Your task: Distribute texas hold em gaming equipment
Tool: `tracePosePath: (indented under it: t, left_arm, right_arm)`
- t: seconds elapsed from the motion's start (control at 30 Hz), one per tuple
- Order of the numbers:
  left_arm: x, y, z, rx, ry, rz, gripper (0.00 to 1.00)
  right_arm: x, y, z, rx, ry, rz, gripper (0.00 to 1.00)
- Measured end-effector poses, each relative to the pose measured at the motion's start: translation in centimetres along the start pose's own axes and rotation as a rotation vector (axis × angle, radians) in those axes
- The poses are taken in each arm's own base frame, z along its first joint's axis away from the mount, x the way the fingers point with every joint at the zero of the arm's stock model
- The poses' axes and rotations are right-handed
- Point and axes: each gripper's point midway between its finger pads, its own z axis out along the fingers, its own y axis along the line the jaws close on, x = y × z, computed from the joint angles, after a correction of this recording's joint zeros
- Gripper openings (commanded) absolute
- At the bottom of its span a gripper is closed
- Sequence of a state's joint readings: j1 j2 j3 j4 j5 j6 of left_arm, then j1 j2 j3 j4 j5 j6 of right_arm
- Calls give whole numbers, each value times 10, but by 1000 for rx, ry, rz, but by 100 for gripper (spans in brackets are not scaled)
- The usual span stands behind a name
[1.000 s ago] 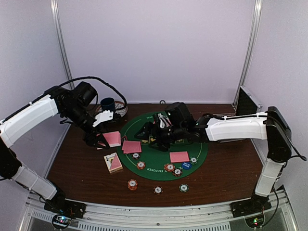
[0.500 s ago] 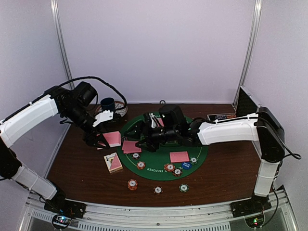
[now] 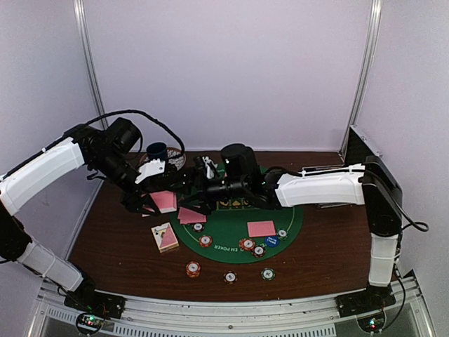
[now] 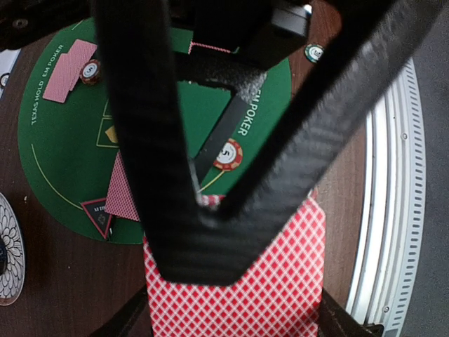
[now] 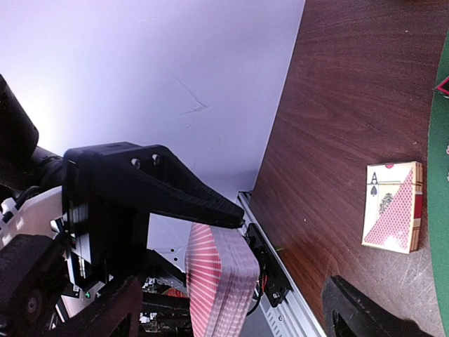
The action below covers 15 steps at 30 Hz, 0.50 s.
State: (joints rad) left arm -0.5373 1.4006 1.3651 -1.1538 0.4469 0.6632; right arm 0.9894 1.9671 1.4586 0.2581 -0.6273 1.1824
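Left hand [image 3: 149, 205] of mine pinches the deck of pink-backed playing cards [image 3: 165, 201] above the brown wooden tabletop [image 3: 330, 246], just left of the round green poker mat [image 3: 231, 226]. My right hand [image 3: 196, 199], fingers spread wide, faces that deck. Pale lilac walls [image 3: 231, 70] stand behind. The card backs show a red diamond lattice.

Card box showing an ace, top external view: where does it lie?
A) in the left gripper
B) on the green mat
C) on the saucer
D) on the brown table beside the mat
D: the card box lies flat on the bare brown table, just off the left edge of the green mat.
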Motion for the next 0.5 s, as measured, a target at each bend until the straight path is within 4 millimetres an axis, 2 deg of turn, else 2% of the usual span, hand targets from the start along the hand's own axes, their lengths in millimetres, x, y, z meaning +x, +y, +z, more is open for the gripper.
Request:
tracePosePath:
  t: [0.33,0.5]
  left_arm:
    - [-4,2,-3,-5,-11,6,0]
    - [-5,1,-2,-3,-12,5,0]
  right_arm:
    - [11,2,26,-24,91,1,92]
    - [16,-1,33,-20,117,10,88]
